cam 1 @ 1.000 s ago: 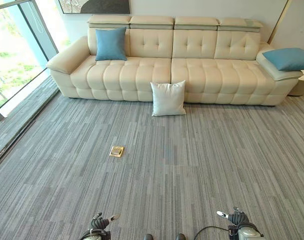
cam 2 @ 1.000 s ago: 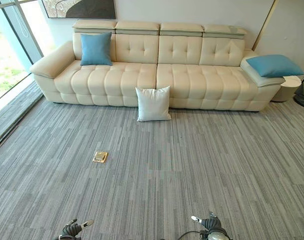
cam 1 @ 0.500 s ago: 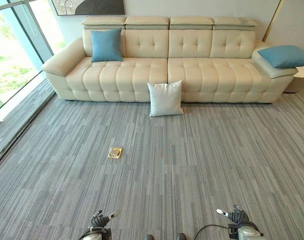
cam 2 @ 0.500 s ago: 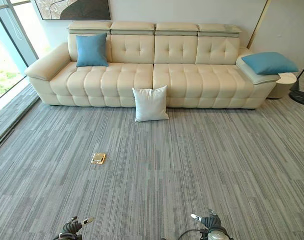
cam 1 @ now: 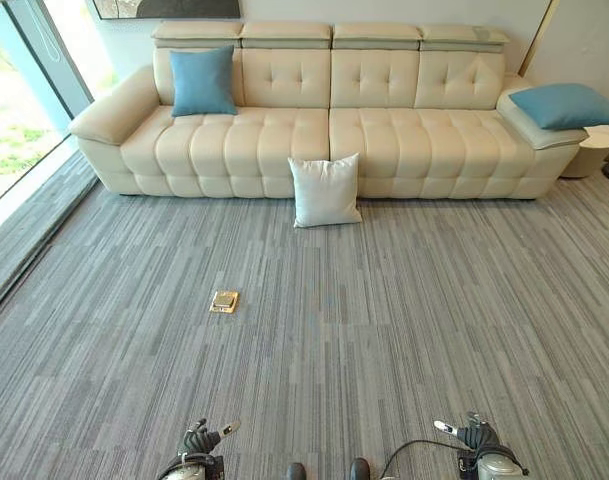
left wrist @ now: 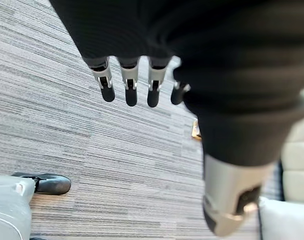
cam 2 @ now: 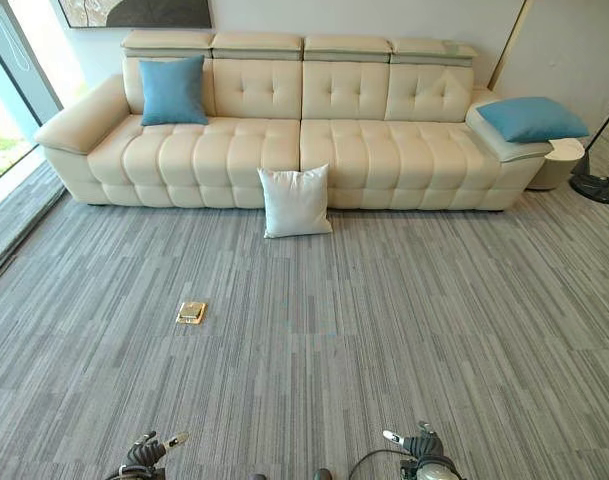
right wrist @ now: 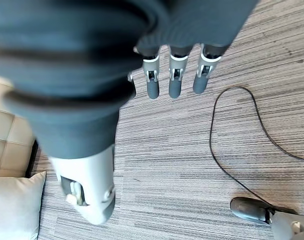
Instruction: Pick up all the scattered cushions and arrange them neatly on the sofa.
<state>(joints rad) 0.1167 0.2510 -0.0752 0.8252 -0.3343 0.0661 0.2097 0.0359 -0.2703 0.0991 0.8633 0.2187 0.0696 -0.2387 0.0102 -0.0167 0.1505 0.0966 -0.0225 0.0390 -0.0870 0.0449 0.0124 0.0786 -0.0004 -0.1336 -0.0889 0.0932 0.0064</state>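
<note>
Approach stage, by my judgement; nothing is grasped. The white cushion (cam 1: 325, 190) stands on the carpet (cam 1: 384, 320), leaning against the sofa (cam 1: 324, 130) front. One blue cushion (cam 1: 202, 82) sits upright on the seat, another blue cushion (cam 1: 566, 104) lies on the far armrest. Left hand (cam 1: 199, 441) and right hand (cam 1: 471, 435) hang low, fingers straight and empty, well apart from the white cushion. Next move calls for closing that distance.

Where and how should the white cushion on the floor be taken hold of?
Probably by its top edge or upper corners, coming from above and in front. The white cushion stands upright on the carpet, leaning back against the sofa front, so only that edge, its sides and its face are free.
</note>
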